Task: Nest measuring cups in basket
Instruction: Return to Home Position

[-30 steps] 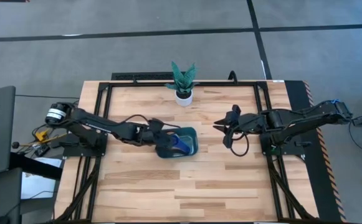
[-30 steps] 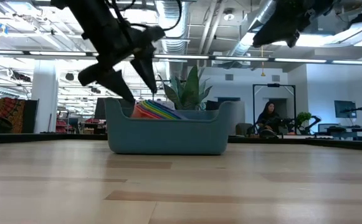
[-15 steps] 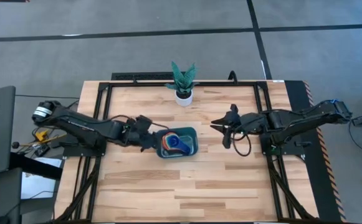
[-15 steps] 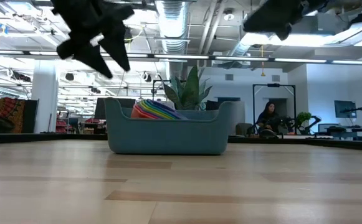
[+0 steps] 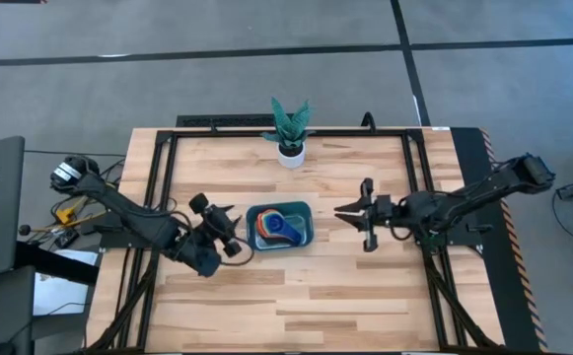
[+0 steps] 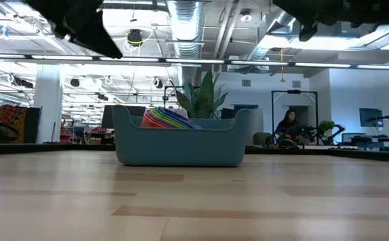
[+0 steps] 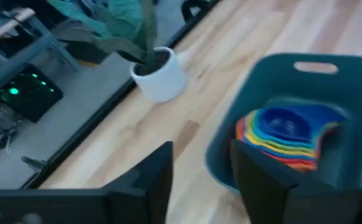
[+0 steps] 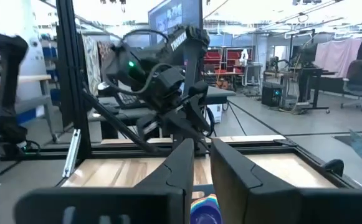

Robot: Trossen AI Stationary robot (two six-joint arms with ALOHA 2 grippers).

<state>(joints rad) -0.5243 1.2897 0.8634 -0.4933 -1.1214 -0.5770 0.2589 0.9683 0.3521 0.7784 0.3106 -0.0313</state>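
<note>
Plastic cups [image 7: 280, 134], likely light and slick, nest in the basket [image 7: 361, 65]; I'd pinch their handles [image 7: 323, 132]. Left tool [image 7: 200, 155] and right tool [image 8: 202, 149] hang parted, empty.

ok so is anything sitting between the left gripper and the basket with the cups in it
Nothing visible. The left gripper hangs open to the left of the basket, with only bare table between them. The measuring cups sit nested inside. The potted plant stands farther back, off that line.
</note>
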